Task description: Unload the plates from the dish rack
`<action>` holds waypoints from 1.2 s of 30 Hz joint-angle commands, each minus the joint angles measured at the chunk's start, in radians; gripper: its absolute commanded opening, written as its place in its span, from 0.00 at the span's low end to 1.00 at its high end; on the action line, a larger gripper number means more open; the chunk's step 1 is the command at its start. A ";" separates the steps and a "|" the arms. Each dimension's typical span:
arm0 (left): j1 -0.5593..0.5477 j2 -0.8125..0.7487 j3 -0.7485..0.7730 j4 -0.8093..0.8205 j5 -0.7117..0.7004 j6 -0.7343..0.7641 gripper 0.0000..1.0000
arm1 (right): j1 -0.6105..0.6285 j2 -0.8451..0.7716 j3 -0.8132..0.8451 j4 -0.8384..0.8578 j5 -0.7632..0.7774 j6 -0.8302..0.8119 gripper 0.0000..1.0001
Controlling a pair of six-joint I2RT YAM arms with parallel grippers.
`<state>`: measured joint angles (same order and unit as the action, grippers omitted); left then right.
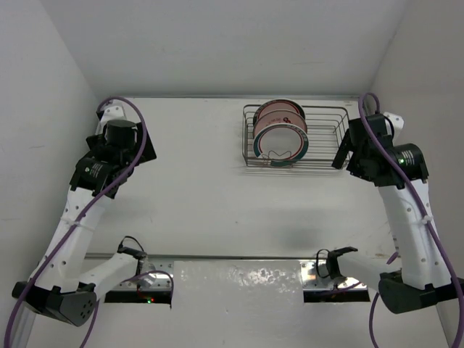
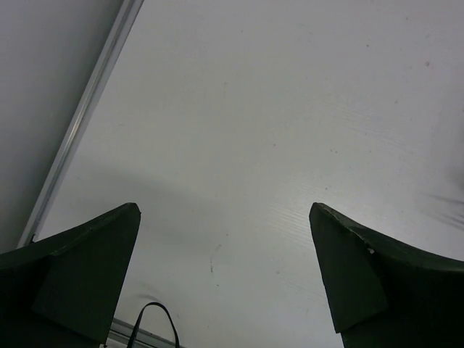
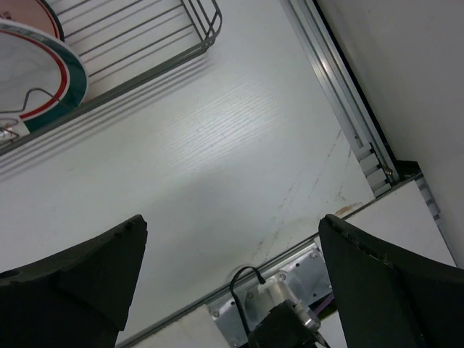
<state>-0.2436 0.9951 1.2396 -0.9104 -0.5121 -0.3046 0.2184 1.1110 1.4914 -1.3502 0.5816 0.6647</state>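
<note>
The plates (image 1: 281,134) overlap in the dish rack (image 1: 328,139) at one o'clock — count unclear; left gripper (image 2: 223,209) and right gripper (image 3: 232,219) gape empty.

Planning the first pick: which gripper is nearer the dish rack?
Right. The right gripper hovers beside the dish rack's right end; the left gripper is far off, near the left wall.

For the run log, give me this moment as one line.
plates in rack | left gripper open, empty | right gripper open, empty | unloading not started
</note>
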 commanded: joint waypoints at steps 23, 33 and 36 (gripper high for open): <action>-0.010 -0.036 0.000 0.030 -0.036 0.012 1.00 | 0.108 0.458 0.130 0.408 -0.126 0.913 0.96; -0.010 -0.044 -0.025 0.042 -0.002 0.019 1.00 | 0.141 0.637 0.156 0.442 -0.012 1.127 0.85; -0.010 -0.033 -0.012 0.036 0.015 0.019 1.00 | 0.142 0.700 0.176 0.436 0.030 1.148 0.76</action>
<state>-0.2436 0.9688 1.2160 -0.9096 -0.5201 -0.2958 0.3538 1.7565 1.6302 -0.9173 0.5369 1.7351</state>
